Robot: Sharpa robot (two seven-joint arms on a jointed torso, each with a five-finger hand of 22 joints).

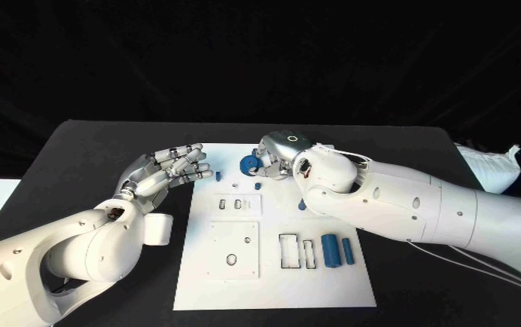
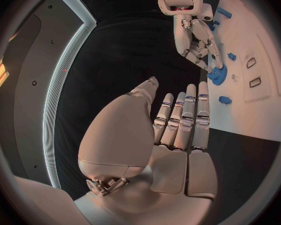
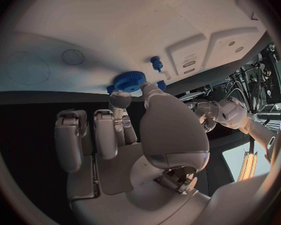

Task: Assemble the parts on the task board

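Gear [image 1: 248,164], blue, pinched in right hand [image 1: 284,157], upper centre of frame over task board [image 1: 272,282]. Left hand [image 1: 169,170] part open, nothing held. Probably light, stiff plastic; best gripped at toothed rim.

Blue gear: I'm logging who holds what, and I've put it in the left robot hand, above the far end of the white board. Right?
Not quite. The right robot hand holds the blue gear over the far end of the white board; the head view shows it. The left robot hand holds nothing.

A matt black counter [image 1: 98,146] carries a smooth white plastic-looking board [image 1: 326,282]. Blue parts — a toothed gear [image 1: 248,164] and two smooth cylinders [image 1: 330,251] — look like matt plastic. Each robot hand [image 1: 172,167] shows satin silvery metal.
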